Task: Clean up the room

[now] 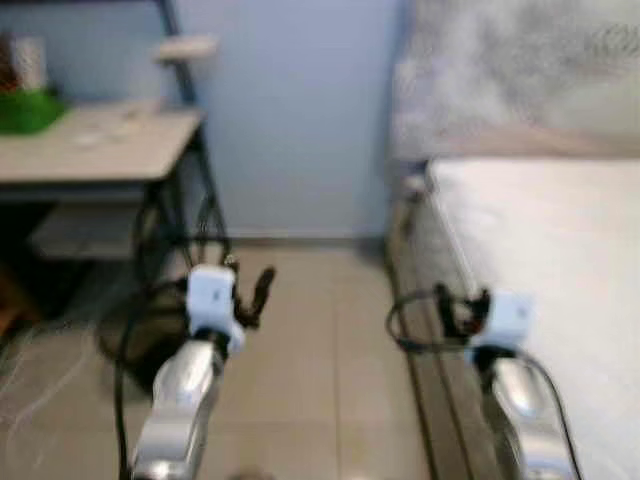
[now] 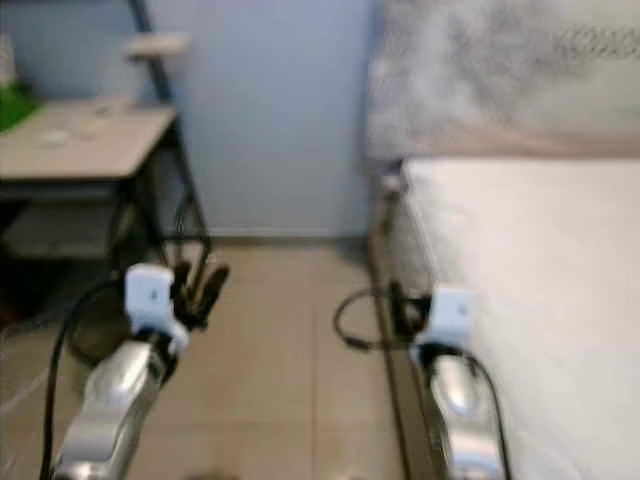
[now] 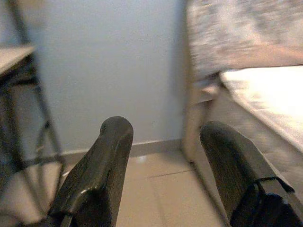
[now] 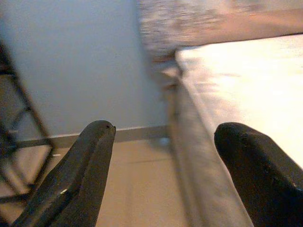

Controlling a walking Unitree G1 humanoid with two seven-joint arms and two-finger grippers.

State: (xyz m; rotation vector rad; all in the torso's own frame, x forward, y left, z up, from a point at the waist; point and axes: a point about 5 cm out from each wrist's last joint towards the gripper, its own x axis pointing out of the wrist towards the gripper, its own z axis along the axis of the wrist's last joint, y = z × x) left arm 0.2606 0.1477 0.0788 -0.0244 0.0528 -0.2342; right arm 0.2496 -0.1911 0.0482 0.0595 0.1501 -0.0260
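A desk (image 1: 95,145) stands at ten o'clock with a green object (image 1: 28,110) on it. The left gripper (image 3: 163,165) hovers over the tiled floor (image 1: 300,380), fingers wide, empty. The right gripper (image 4: 163,175), also wide and empty, hangs beside the bed (image 1: 550,250) at two o'clock.

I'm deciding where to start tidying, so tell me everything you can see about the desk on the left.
The desk stands at the robot's left, against the pale blue wall. Its top looks like light wood or laminate, set on a thin black metal frame with a lower shelf beneath. A green object sits at its far left edge, and a few small pale items lie on top, too blurred to identify. Dark metal bars run beside its right legs toward the tiled floor.
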